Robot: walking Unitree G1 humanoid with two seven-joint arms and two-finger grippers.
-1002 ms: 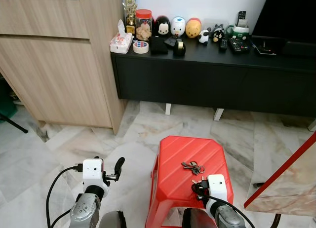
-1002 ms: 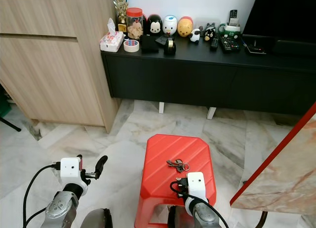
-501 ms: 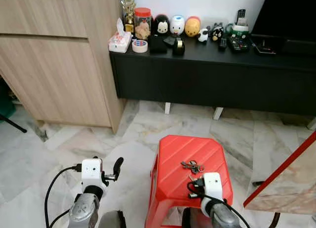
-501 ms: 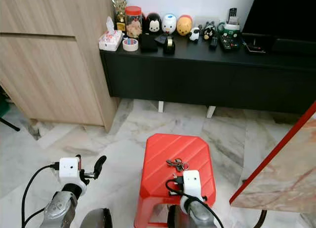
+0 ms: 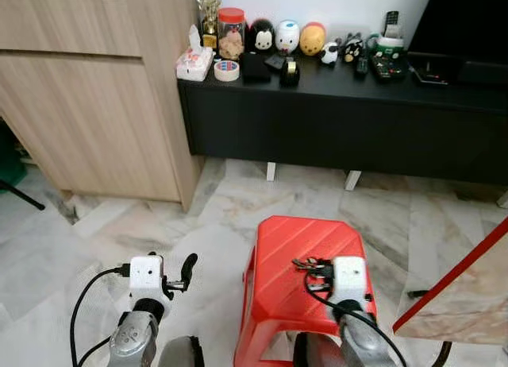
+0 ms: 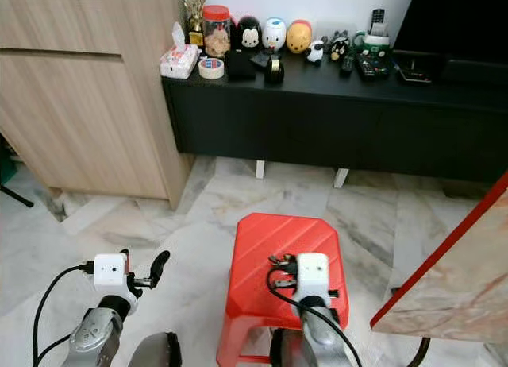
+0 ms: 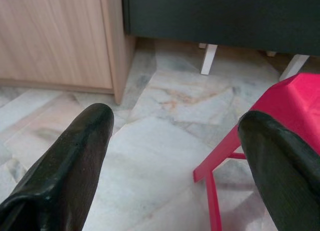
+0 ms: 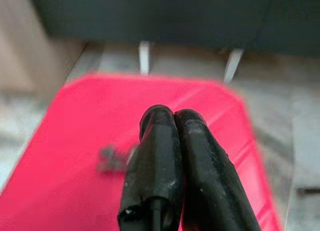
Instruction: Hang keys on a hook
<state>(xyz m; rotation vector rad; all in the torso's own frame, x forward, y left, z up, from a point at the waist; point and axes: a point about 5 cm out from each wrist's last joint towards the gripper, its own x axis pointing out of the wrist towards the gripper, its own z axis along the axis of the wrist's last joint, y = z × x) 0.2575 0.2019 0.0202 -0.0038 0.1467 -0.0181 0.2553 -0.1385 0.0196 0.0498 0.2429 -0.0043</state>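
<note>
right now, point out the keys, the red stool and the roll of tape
keys [image 5: 304, 264], left eye view, on the bunch showing beside the right wrist camera
red stool [image 5: 286, 244], left eye view, on the bare ribbed seat top
roll of tape [image 5: 226, 70], left eye view, on the roll's rim, on the black cabinet

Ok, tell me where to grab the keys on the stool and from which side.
The keys lie flat on the red stool, so come from straight above. The right gripper is over the stool with its jaws shut; open them first, then pinch the ring end, which seems the bulkiest part. The bunch is blurred, so this is a judgement.
</note>
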